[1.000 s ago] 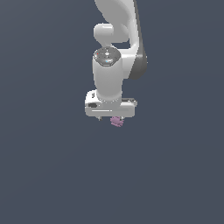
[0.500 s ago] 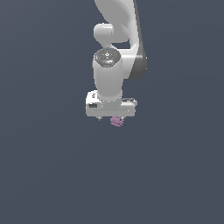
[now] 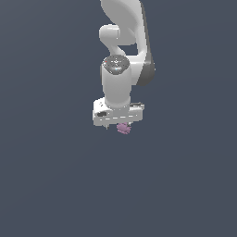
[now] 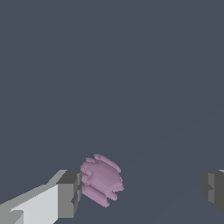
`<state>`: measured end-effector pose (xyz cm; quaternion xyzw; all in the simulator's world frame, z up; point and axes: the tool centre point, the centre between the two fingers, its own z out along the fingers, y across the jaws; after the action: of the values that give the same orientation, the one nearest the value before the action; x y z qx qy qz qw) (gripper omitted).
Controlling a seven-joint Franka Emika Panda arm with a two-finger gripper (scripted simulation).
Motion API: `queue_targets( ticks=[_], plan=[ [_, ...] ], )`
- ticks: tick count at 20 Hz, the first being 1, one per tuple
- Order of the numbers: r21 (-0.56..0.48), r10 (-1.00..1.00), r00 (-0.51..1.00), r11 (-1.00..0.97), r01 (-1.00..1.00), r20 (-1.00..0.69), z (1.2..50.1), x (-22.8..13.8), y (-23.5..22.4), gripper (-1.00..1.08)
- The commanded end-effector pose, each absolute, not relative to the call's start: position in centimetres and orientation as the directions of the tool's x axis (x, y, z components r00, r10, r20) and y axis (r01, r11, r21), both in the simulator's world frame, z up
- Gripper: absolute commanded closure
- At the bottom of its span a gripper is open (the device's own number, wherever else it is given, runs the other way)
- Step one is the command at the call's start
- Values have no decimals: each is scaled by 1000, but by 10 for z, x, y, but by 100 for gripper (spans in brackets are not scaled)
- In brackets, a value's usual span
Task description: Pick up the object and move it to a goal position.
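- Overall, the exterior view shows a plain, flat dark grey-blue background with no visible edge, wall or horizon; floor and room cannot be told apart.
- Same view: the white arm (image 3: 122, 51) hangs from above, and the gripper (image 3: 121, 126) points down. The pinkish-purple object (image 3: 123, 129) sits just under the gripper body, slightly toward the exterior view's right. Contact with the ground cannot be told.
- Wrist view: the jaws stand wide apart. The lumpy, ribbed object (image 4: 101, 179) lies against one dark finger pad (image 4: 68, 193); the other finger pad (image 4: 214, 189) is well apart from it, so nothing is clamped.
- Wrist view: the surface behind is uniform dark grey-blue, with only a faint diagonal line.
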<state>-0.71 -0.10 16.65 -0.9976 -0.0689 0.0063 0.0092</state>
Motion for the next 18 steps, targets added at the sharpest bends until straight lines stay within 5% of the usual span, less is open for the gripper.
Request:
queue_targets(
  ticks=[1, 18],
  plan=[
    [-17, 198, 980, -980, 198, -10, 161, -11, 0, -92],
    [-4, 652, 758, -758, 652, -6, 120, -49, 15, -92]
  ],
)
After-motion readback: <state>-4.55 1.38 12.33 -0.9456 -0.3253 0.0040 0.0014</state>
